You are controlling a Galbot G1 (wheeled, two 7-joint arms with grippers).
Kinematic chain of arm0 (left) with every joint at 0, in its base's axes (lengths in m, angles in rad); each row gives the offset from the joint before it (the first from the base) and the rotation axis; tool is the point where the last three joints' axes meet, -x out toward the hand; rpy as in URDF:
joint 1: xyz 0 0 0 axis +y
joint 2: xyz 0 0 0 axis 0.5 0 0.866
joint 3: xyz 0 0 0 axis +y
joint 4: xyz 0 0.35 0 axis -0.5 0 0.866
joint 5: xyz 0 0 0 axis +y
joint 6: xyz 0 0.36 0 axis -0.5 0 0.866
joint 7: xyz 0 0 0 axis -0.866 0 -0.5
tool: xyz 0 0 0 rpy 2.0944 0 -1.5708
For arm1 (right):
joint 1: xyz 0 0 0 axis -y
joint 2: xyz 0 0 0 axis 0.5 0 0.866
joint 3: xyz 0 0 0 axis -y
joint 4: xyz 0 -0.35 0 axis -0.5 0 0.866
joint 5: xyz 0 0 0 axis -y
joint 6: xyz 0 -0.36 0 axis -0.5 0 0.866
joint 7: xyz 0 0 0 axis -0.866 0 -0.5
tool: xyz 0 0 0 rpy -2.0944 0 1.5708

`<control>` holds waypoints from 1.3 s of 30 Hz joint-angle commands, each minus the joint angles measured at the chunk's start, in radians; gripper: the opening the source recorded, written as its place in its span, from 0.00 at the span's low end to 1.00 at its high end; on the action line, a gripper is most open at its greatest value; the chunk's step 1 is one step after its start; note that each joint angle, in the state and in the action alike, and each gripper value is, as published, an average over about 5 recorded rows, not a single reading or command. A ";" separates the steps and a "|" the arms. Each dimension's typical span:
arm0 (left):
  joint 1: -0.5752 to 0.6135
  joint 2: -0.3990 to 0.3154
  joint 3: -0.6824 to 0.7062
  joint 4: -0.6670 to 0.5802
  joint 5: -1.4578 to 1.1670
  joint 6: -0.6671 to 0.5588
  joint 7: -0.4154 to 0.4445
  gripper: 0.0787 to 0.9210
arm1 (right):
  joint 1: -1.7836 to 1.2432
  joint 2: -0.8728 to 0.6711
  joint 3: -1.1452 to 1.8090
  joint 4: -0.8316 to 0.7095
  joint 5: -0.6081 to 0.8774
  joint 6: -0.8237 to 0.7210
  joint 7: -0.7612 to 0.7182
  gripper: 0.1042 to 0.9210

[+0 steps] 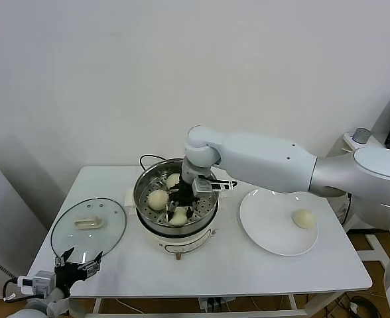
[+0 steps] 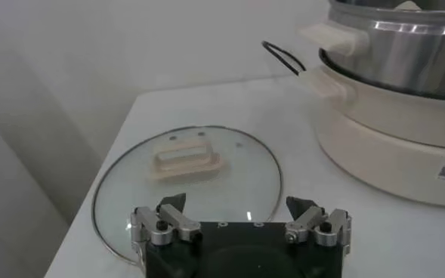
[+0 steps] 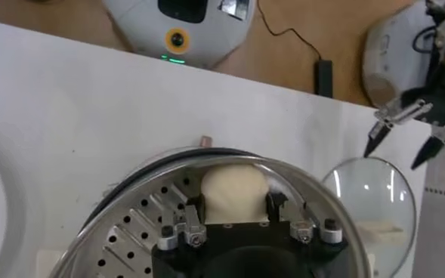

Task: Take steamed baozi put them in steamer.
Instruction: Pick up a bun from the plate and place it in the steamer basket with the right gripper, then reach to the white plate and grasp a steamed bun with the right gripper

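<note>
R end effector is down inside the steamer, fingers on either side of a baozi resting on the perforated tray; can't tell if grip is released. Two more buns in steamer, one baozi on plate. L end effector wide open, idle at tabletop edge near glass lid.

The steamer is shiny silver steel on a white base, its tray dotted with round holes. Inside it, the steamed baozi are pale cream. Right of the steamer, a plain white plate carries one more cream bun. Left of the steamer, a clear glass lid has a beige handle. The bench is white.
</note>
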 commanded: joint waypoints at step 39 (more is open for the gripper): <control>-0.008 0.009 -0.003 -0.012 -0.004 0.007 -0.001 0.88 | 0.306 -0.292 -0.202 -0.312 0.593 -0.662 -0.253 0.88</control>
